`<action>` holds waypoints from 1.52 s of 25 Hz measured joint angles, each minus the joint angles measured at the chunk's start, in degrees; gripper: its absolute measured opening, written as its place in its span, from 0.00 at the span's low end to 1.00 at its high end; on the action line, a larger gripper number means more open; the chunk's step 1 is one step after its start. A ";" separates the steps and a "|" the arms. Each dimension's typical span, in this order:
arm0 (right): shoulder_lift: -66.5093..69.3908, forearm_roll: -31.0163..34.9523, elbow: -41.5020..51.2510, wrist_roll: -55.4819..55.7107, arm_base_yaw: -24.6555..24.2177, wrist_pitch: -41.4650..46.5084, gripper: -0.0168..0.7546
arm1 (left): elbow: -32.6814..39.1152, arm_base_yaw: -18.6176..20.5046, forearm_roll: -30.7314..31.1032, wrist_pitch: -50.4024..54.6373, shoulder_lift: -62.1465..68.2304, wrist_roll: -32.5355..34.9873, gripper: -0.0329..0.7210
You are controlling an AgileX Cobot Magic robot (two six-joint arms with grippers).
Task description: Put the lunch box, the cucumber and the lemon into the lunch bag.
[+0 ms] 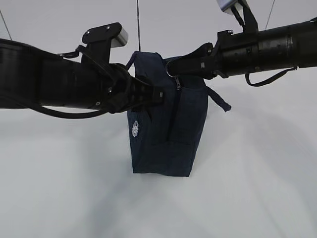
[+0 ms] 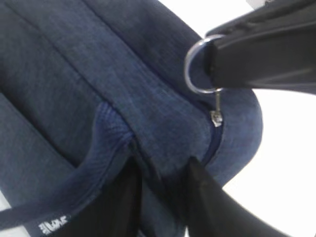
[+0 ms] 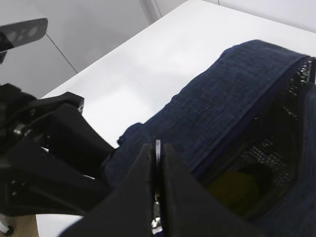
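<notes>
A bare lab or test setup: a plain white table [image 1: 59,198] fills the lower view, a blank pale wall [image 1: 178,20] runs from ten to two o'clock, and thin cables [image 1: 138,25] hang near twelve o'clock.

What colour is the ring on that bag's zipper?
Silver: the ring pull on the navy lunch bag shows best in the left wrist view.

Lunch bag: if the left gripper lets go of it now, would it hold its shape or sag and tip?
The lunch bag probably sags: its fabric bunches between the left gripper fingers. It hangs above the table from both grippers, so tipping seems likely. The right gripper, shut on the ring pull, could still hold it.
</notes>
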 joint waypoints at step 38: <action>3.31 5.10 -4.82 -4.16 0.43 -5.82 0.03 | 0.26 0.11 13.27 5.02 0.08 -13.17 0.04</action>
